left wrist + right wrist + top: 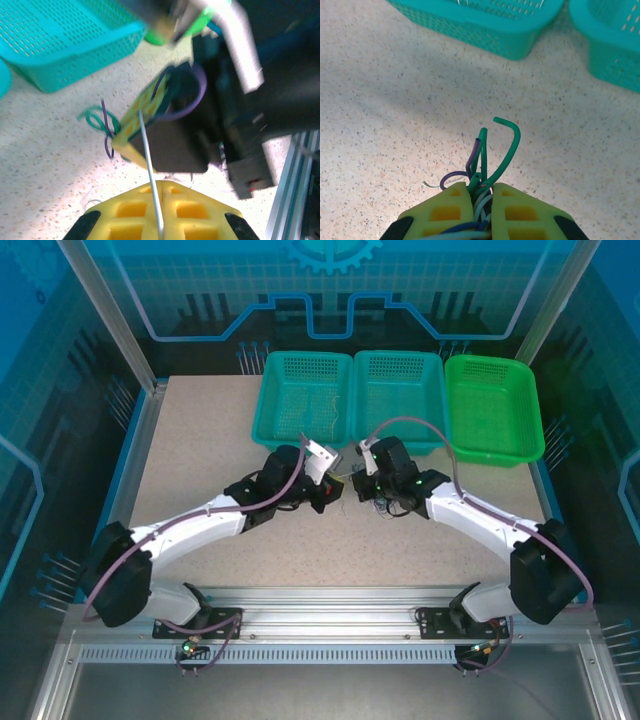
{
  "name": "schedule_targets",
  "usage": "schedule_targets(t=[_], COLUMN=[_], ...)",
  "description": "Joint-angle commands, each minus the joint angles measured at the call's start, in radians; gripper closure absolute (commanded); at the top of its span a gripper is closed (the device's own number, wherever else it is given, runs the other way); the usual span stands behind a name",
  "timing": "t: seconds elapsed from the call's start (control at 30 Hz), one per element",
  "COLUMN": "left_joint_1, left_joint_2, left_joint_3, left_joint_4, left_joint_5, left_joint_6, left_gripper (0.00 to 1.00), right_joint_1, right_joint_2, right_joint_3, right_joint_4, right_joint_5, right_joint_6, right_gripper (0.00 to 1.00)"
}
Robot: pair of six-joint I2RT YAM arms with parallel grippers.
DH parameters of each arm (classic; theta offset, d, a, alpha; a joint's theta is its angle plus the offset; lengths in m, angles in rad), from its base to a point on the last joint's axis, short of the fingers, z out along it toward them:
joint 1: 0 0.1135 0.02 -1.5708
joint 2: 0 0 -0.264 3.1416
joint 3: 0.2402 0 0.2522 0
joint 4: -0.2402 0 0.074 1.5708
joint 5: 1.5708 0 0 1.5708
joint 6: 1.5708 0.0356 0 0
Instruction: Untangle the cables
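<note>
Our left gripper [160, 192] has its yellow fingers pressed together on a single whitish strand [147, 150]. The strand runs straight up out of the seam between the pads and reaches the yellow fingers of the right gripper [122, 140] just ahead. Seen from its own wrist, the right gripper is also closed, clamped on the cables [487, 160]. Pale and dark blue lengths are squeezed between its pads, and green and purple ends stick out past the fingertips, one green end curling over like a hook. A short purple loop and a thin pale tail poke out to the left of that bundle. From the left wrist we see the same green and purple loops hanging off the far side of the right gripper's fingers, above the speckled table [200, 460]. We cannot tell whether any of them touch it. From above, the two grippers meet tip to tip near the middle of the table, with the cables bunched at and below the right one. They sit close in front of two teal baskets [268, 390] that stand side by side at the far edge. A green basket [535, 420] stands just to the right of those, touching the second teal one.
</note>
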Motion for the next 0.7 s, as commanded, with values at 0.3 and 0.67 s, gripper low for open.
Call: schedule_targets(t=[0.3, 0.67], left_joint_1=[0.036, 0.140], left_joint_2=[-0.272, -0.344], left_joint_3=[0.052, 0.108], left_joint_4=[-0.081, -0.226], left_joint_5=[-0.212, -0.276], left_joint_6=[-0.124, -0.207], left_gripper=[1.00, 1.00], right_joint_1=[-0.149, -0.231], right_joint_2=[0.117, 0.075], right_joint_3=[-0.192, -0.262], right_joint_4=[0.043, 0.064], right_joint_5=[0.126, 0.057], right_joint_6=[0.181, 0.204], right_gripper=[0.69, 0.70])
